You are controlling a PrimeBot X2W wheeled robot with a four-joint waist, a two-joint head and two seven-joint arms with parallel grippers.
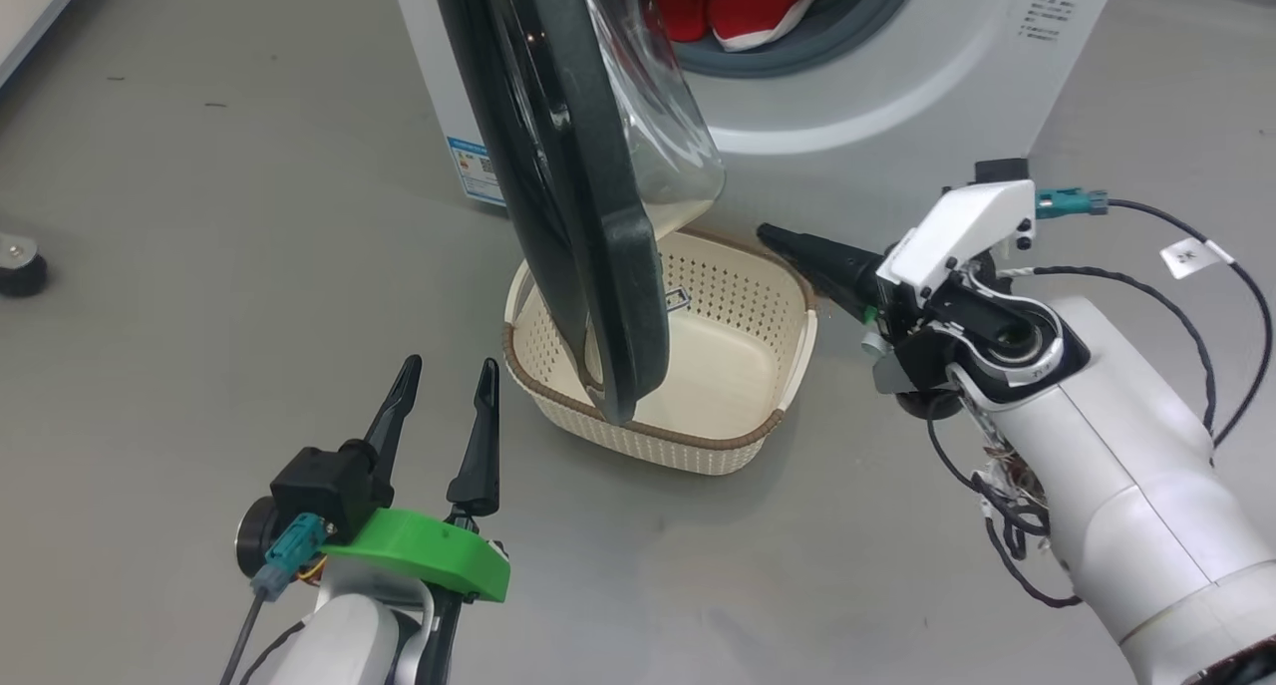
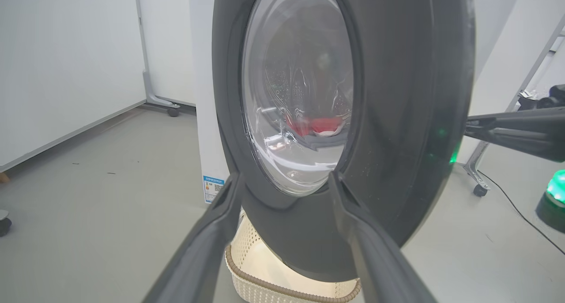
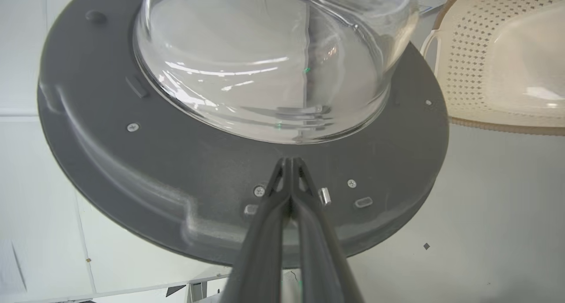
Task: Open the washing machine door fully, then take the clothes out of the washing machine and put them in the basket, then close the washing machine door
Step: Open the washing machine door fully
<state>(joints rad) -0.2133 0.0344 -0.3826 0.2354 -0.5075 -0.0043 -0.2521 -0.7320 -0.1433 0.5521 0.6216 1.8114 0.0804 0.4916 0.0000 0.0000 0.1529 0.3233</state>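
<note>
Left claw apart; right claw together, beside washing machine door hanging above basket.

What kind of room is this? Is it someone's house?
Probably a lab or test room, not a home: a big white front-loading washing machine stands on a bare grey floor near white wheeled partition panels.

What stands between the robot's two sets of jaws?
The washing machine door, standing edge-on above the basket. The head view shows both between the open left jaws and the shut right jaws.
</note>
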